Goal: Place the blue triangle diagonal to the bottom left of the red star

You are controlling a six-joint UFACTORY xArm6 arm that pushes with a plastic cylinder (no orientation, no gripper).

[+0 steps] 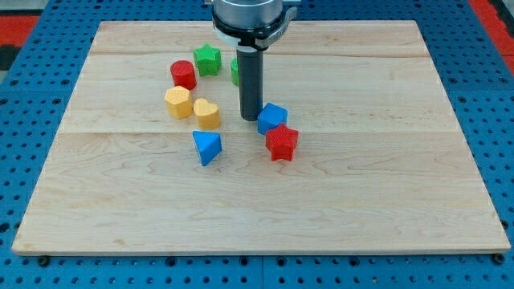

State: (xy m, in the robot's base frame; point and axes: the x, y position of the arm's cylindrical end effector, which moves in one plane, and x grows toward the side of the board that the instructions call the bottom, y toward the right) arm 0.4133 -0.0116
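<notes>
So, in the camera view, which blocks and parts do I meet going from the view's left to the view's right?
Yellow hexagon → blue triangle → my tip → red star. The other blocks overlap these in the order.

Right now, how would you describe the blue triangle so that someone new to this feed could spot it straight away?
Start at the wooden board and find the cluster of blocks left of its centre. The blue triangle is the lowest block of that cluster, just below the yellow heart and left of the red star. Unlike the other blue block, which sits beside my tip, it is wedge-shaped and stands alone.
</notes>
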